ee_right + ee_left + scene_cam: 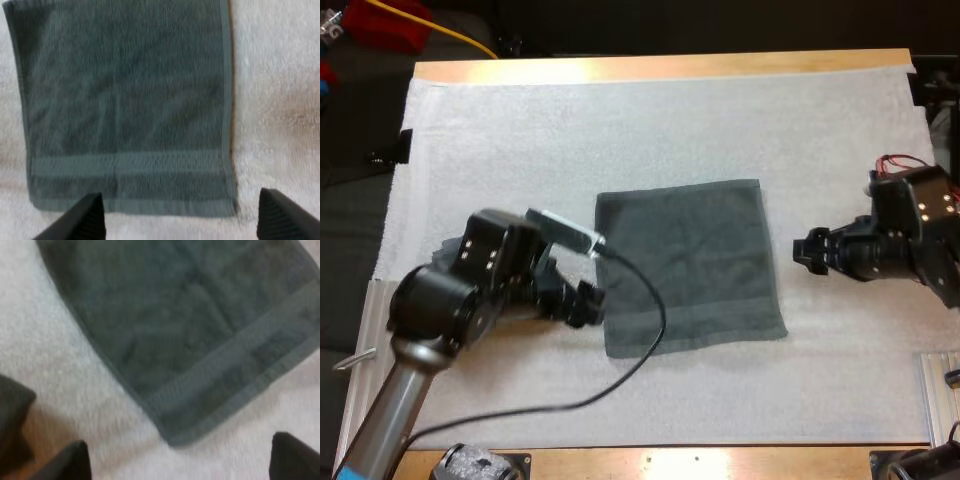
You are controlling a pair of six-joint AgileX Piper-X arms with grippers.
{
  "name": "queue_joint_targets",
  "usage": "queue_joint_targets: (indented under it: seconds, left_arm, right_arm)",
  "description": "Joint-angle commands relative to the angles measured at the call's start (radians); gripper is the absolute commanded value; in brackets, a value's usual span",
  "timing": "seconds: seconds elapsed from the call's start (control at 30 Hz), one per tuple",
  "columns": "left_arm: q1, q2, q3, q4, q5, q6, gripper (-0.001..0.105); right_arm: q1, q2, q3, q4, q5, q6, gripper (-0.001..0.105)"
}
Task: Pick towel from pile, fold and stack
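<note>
While left hand [588, 304] and right hand [807, 251] gape apart, flat towel [690, 265] lies between them.

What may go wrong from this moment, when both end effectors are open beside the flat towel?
1. The left end effector is open at the left edge of the towel, close to a corner; closing there, it might pinch the white mat too.
2. The right end effector stands apart from the towel's right edge; if only one side lifts, the fold may come out skewed.
</note>
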Motion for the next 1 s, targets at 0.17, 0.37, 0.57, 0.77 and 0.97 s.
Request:
queue_joint_targets:
  seconds: [0.17,0.37,0.57,0.77,0.97]
  left_arm:
    - [0.002,-0.133,0.085,0.011,0.091,-0.064,0.069]
    - [0.002,-0.235,0.148,0.037,0.152,-0.104,0.069]
    - [0.002,-0.301,0.197,0.096,0.18,-0.104,0.069]
    - [0.002,-0.327,0.224,0.101,0.195,-0.102,0.069]
    - [0.002,-0.327,0.23,0.101,0.195,-0.102,0.069]
  right_arm:
    - [0.002,-0.077,-0.002,0.082,0.0,-0.011,0.062]
    - [0.002,-0.149,-0.001,0.139,0.0,-0.011,0.062]
    - [0.002,-0.213,0.066,0.16,-0.007,-0.008,0.062]
    - [0.002,-0.249,0.203,0.078,-0.008,0.017,0.062]
    - [-0.001,-0.234,0.321,-0.075,-0.031,0.088,0.062]
